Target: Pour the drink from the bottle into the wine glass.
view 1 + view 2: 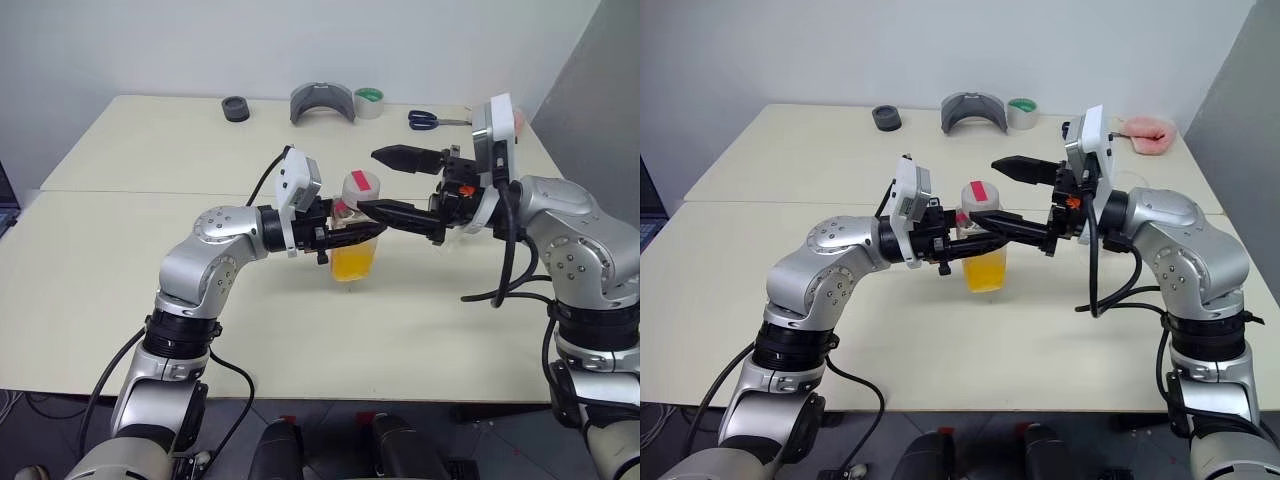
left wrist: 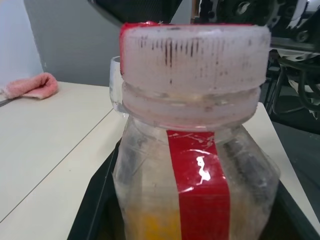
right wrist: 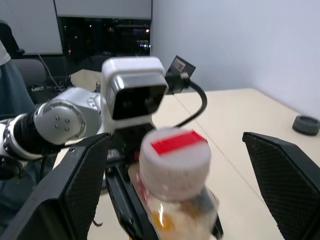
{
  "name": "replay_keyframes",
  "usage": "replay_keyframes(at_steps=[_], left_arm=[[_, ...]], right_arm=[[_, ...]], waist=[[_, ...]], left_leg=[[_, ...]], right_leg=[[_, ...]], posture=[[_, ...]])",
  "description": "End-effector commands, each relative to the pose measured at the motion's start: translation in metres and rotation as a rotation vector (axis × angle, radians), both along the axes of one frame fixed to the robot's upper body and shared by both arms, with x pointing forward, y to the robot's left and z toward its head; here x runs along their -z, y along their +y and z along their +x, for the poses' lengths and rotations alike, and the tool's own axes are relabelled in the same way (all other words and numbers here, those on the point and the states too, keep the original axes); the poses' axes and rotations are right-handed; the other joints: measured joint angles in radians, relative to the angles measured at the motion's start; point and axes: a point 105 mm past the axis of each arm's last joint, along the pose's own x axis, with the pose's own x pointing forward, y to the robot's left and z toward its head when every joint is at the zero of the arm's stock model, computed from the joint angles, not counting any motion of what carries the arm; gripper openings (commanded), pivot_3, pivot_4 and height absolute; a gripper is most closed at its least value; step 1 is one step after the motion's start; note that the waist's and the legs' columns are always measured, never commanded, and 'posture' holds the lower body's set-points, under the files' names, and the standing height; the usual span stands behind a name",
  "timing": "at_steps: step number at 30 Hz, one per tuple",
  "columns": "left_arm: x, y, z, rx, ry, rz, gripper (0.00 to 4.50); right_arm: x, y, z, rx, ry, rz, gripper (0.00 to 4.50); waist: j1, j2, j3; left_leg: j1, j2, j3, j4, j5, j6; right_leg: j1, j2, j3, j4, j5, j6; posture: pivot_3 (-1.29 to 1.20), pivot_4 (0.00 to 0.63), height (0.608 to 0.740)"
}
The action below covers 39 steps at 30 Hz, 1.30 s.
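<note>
My left gripper [image 1: 350, 238] is shut on the bottle [image 1: 353, 255] and holds it upright above the middle of the table [image 1: 120, 300]. The bottle is clear, with a red strip label [image 2: 197, 190] down its side and a whitish cap [image 1: 361, 184] with red on top. The orange-yellow drink [image 1: 986, 272] fills its lower part. My right gripper [image 1: 368, 180] is open, one finger on each side of the cap and neither touching it. A clear rim that may be the wine glass [image 2: 116, 85] peeks out behind the bottle; the bottle hides the rest.
Along the table's far edge lie a black round object [image 1: 236, 108], a grey curved piece [image 1: 322, 102], a tape roll [image 1: 369, 101] and blue-handled scissors [image 1: 425, 120]. A pink cloth [image 1: 1145, 133] lies at the far right corner.
</note>
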Motion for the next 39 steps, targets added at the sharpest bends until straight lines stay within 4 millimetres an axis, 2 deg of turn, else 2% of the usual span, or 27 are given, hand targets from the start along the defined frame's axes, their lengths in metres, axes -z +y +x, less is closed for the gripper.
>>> replay_keyframes(at_steps=[1, 13, 21, 30, 39], left_arm=[[-0.016, -0.005, -0.004, 0.026, -0.069, -0.019, 1.87], [-0.017, -0.006, -0.005, 0.03, -0.071, -0.019, 1.87], [-0.018, -0.007, -0.004, 0.029, -0.071, -0.022, 1.87], [-0.017, -0.005, -0.004, 0.023, -0.072, -0.021, 1.87], [-0.017, -0.005, -0.002, 0.02, -0.075, -0.019, 1.87]], right_arm=[[-0.006, 0.002, -0.002, 0.02, -0.026, 0.024, 4.48], [-0.001, 0.002, 0.009, 0.067, -0.02, 0.025, 4.48], [0.004, -0.011, 0.015, 0.117, -0.019, 0.007, 4.48], [0.005, -0.025, 0.013, 0.133, -0.014, -0.009, 4.48], [0.003, -0.027, 0.012, 0.13, -0.021, -0.007, 4.48]], waist=[[0.0, 0.0, 0.0], [0.0, 0.0, 0.0], [0.0, 0.0, 0.0], [0.0, 0.0, 0.0], [0.0, 0.0, 0.0]], left_leg=[[0.0, 0.0, 0.0, 0.0, 0.0, 0.0], [0.0, 0.0, 0.0, 0.0, 0.0, 0.0], [0.0, 0.0, 0.0, 0.0, 0.0, 0.0], [0.0, 0.0, 0.0, 0.0, 0.0, 0.0], [0.0, 0.0, 0.0, 0.0, 0.0, 0.0]], right_leg=[[0.0, 0.0, 0.0, 0.0, 0.0, 0.0], [0.0, 0.0, 0.0, 0.0, 0.0, 0.0], [0.0, 0.0, 0.0, 0.0, 0.0, 0.0], [0.0, 0.0, 0.0, 0.0, 0.0, 0.0], [0.0, 0.0, 0.0, 0.0, 0.0, 0.0]], posture=[[0.0, 0.15, 0.74], [0.0, 0.15, 0.74], [0.0, 0.15, 0.74], [0.0, 0.15, 0.74], [0.0, 0.15, 0.74]])
